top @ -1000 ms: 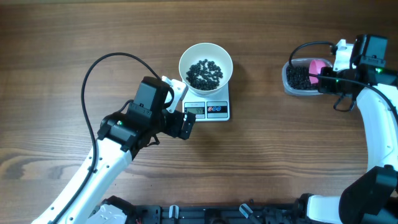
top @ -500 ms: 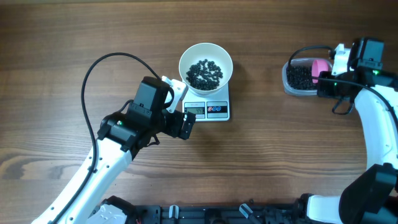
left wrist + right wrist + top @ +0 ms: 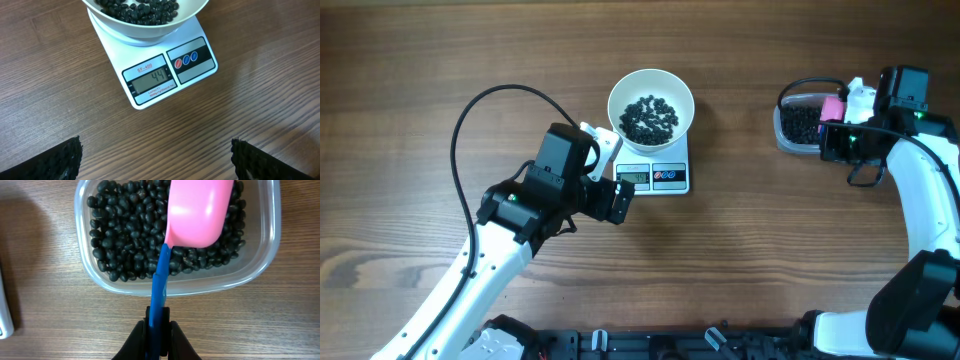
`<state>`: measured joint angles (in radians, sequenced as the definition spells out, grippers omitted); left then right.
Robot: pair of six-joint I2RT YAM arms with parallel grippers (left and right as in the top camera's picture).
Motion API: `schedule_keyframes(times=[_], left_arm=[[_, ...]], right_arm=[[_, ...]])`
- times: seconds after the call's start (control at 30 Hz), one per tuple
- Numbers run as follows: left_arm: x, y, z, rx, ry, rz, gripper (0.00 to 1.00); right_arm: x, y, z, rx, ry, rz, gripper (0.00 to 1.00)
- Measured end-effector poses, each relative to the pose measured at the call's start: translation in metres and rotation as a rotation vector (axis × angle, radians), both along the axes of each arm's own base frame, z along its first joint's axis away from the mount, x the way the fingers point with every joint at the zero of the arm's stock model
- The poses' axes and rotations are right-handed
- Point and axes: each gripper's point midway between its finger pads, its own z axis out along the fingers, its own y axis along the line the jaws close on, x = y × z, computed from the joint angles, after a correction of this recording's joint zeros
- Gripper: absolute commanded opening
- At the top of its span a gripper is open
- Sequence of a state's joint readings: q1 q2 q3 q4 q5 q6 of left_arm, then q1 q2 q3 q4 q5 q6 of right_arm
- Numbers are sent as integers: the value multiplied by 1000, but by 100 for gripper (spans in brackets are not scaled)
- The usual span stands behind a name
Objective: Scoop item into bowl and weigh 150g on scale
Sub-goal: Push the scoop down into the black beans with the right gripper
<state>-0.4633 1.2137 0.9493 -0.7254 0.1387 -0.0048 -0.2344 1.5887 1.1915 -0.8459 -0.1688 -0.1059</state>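
The white bowl (image 3: 651, 90) stands on the scale (image 3: 670, 180) with a layer of black beans (image 3: 649, 117) in it. The scale's display (image 3: 152, 80) reads 44. My left gripper (image 3: 613, 172) hovers just in front of the scale, open and holding nothing (image 3: 156, 160). At the far right my right gripper (image 3: 845, 125) is shut on the blue handle (image 3: 160, 285) of a pink scoop (image 3: 197, 212). The scoop hangs over the beans (image 3: 125, 235) in the clear tub (image 3: 100, 280). I cannot see whether the scoop holds any.
The clear tub (image 3: 785, 130) sits on the wooden table at the right, well apart from the scale. The left arm's black cable (image 3: 470, 120) loops over the table to the left of the bowl.
The right gripper has swung a little to the left and turned, moving the pink scoop further over the tub. The left arm, bowl and scale have not moved.
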Motion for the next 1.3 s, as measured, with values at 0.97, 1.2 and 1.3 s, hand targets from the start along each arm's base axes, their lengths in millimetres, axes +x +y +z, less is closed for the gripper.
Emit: schedule_keyframes(times=[0.97,1.2,1.3], left_arm=[[0,0,0,0,0,0,100],[0,0,0,0,0,0,100],[0,0,0,0,0,0,100]], right_arm=[[-5,14,-2,82,22,22,4],[-5,23,-1,132,18,39,4],[-5,25,-1,145,15,46,4]])
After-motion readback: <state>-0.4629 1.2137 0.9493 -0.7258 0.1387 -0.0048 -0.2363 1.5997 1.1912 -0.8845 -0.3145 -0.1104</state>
